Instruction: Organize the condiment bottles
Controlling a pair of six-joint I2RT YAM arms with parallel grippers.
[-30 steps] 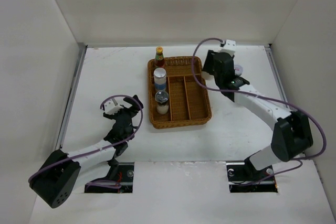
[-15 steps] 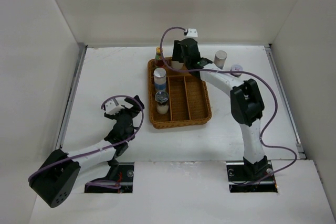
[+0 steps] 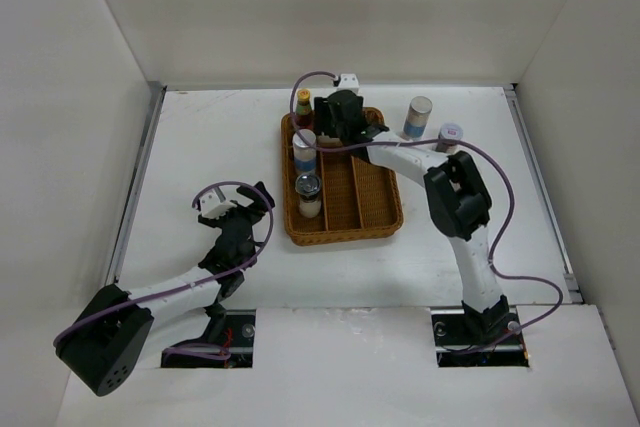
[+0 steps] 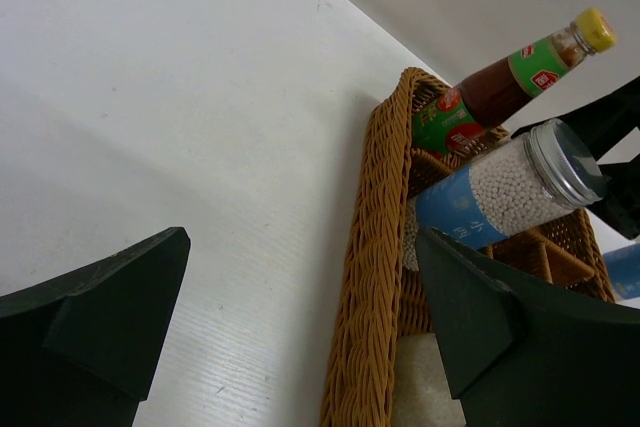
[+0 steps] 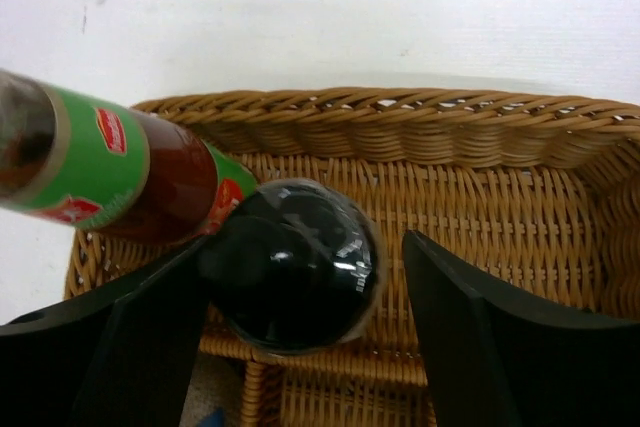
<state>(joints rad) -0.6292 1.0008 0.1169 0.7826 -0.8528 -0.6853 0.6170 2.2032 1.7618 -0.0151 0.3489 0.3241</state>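
The brown wicker tray (image 3: 345, 235) holds the dark red yellow-capped sauce bottle (image 3: 303, 107), a white blue-labelled cylinder (image 3: 305, 150) and the grey-lidded jar (image 3: 309, 195) along its left side. My right gripper (image 3: 340, 125) hangs over the tray's back end. In the right wrist view it (image 5: 305, 247) is open around a short jar with a dark glossy lid (image 5: 290, 262). The left finger touches the jar and the right finger stands apart. The second white cylinder (image 3: 419, 117) and a pink-labelled jar (image 3: 451, 135) stand on the table to the right. My left gripper (image 3: 250, 209) is open and empty left of the tray.
White walls enclose the table on three sides. In the left wrist view the tray's rim (image 4: 370, 247) lies ahead, with the sauce bottle (image 4: 500, 87) and the cylinder (image 4: 500, 197) behind it. In the right wrist view the sauce bottle (image 5: 110, 172) stands just left of the jar.
My right arm swung left from the table beside the tray to over the tray's back end, bringing the short jar. The white cylinder came into view. The left arm stayed still.
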